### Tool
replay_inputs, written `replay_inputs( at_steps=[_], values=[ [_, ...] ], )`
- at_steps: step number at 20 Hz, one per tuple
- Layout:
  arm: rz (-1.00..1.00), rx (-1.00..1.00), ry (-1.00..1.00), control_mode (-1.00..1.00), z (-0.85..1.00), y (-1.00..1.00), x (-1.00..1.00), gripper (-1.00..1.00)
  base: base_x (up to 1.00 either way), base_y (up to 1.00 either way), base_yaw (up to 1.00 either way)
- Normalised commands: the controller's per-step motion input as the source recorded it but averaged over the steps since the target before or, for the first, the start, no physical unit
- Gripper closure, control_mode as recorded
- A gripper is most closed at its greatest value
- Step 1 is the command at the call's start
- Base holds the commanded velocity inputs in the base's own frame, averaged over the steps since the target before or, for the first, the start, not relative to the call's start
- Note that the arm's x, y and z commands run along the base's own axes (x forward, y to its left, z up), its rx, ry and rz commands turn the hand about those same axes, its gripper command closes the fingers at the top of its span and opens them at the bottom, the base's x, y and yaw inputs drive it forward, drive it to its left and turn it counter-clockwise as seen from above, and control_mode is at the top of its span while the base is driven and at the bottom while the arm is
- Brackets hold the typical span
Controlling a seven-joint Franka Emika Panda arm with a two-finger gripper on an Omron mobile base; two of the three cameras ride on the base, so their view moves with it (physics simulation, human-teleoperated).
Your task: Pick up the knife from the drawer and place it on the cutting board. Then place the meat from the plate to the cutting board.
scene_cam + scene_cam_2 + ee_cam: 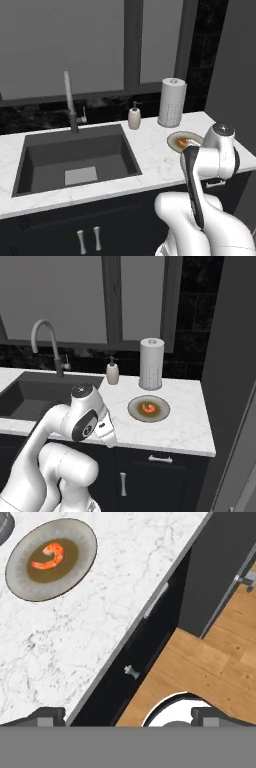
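Note:
A small curved orange-red piece of meat (pixel 148 407) lies on a round grey-brown plate (pixel 159 415) on the white marble counter, in front of the paper towel roll. The same meat (pixel 49 556) and plate (pixel 80 537) sit at the hand view's upper left. The black drawer (pixel 175 461) with its silver bar handle is below the counter edge, shut, and its front (pixel 159 612) runs diagonally through the hand view. The knife is hidden and the cutting board is out of view. My gripper (pixel 129 718) hangs open over the counter edge, with nothing between its fingers.
A dark sink (pixel 75 160) with a grey faucet (pixel 70 100) fills the counter's left part. A soap dispenser (pixel 112 372) and paper towel roll (pixel 151 363) stand at the back. A tall dark panel (pixel 230 381) closes off the right. Wooden floor (pixel 200 667) lies below.

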Motion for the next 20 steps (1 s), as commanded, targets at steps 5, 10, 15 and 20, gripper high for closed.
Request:
replay_inputs(
  at_steps=[5, 10, 15, 20],
  values=[
    [0.0, 0.0, 0.0, 1.0, 0.0, 0.0, 0.0, -1.0, 0.4, -0.21, 0.23],
    [0.03, 0.02, 0.01, -1.0, -0.03, -0.05, 0.13, -1.0, 0.33, -0.15, 0.17],
    [0.07, 0.12, 0.03, -1.0, -0.01, -0.89, 0.53, -1.0, 0.0, 0.0, 0.0],
    [0.04, 0.05, 0.08, -1.0, 0.0, -0.82, 0.6, -1.0, 0.0, 0.0, 0.0]
  ],
)
